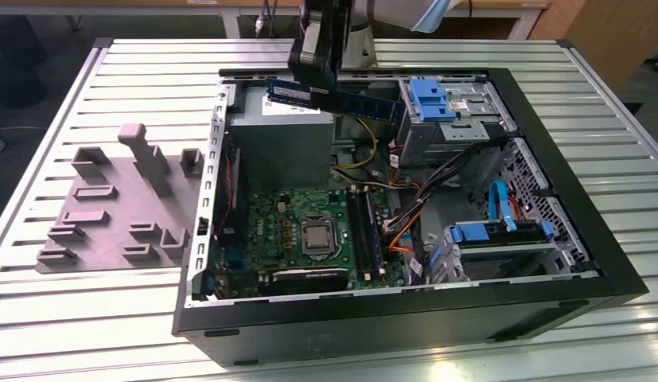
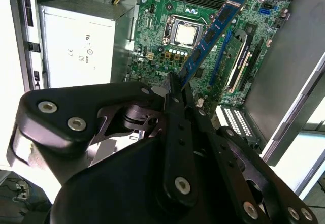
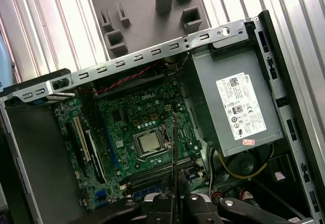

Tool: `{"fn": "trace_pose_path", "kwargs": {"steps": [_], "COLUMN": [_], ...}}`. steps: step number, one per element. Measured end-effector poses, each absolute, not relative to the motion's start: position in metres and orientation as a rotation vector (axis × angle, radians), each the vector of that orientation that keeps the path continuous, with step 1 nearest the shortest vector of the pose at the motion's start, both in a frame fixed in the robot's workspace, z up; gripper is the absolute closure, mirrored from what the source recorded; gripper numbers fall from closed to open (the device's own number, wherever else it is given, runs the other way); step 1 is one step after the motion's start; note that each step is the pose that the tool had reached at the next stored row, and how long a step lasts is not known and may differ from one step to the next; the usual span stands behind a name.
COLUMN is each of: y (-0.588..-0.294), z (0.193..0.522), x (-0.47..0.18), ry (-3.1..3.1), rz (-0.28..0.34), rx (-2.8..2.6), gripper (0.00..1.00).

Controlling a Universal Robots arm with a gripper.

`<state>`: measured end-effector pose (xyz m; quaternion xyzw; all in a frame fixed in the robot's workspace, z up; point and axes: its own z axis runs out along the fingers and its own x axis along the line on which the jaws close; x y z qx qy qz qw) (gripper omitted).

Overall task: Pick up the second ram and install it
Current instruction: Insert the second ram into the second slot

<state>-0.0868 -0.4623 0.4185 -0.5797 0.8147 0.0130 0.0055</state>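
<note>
I am holding the second ram (image 1: pixel 360 103) clear above the open computer case (image 1: pixel 414 322), toward its far side. The slim dark-blue stick with a row of black chips is hanging roughly level, standing on its long edge, gripped nearer one end.

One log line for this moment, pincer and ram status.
pincer: shut on second ram | ram: aloft above open case | install: not yet seated in motherboard

A white label (image 3: pixel 238 109) bearing small print and marks stands on the power supply (image 3: pixel 213 76).
</note>
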Motion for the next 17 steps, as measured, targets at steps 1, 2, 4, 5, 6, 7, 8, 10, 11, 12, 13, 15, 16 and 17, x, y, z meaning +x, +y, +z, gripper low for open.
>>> {"fn": "trace_pose_path", "kwargs": {"steps": [1,2,4,5,6,7,8,10,11,12,13,15,16,17], "y": [-0.4623,-0.4623,-0.4623,-0.4623,-0.4623,-0.4623,-0.4623,-0.4623,-0.4623,-0.4623,-0.4623,-0.4623,-0.4623,-0.4624], "z": [0.4185,0.4185,0.4185,0.4185,0.4185,0.4185,0.4185,0.4185,0.4185,0.4185,0.4185,0.4184,0.4184,0.4184], "x": [-0.0868,-0.0868,-0.0867,-0.0867,-0.0868,-0.0868,-0.0868,-0.0868,-0.0868,-0.0868,-0.0868,-0.0868,-0.0868,-0.0868], "ry": [2.552,2.554,2.559,2.562,2.564,2.567,2.570,2.575,2.578,2.581,2.584,2.590,2.593,2.596], "rz": [0.041,0.041,0.041,0.041,0.041,0.041,0.041,0.041,0.041,0.041,0.040,0.040,0.040,0.040], "rx": [-1.813,-1.810,-1.802,-1.799,-1.795,-1.791,-1.787,-1.779,-1.774,-1.770,-1.766,-1.757,-1.753,-1.747], "gripper": [0.86,0.86,0.86,0.86,0.86,0.86,0.86,0.86,0.86,0.86,0.86,0.86,0.86,0.86]}}
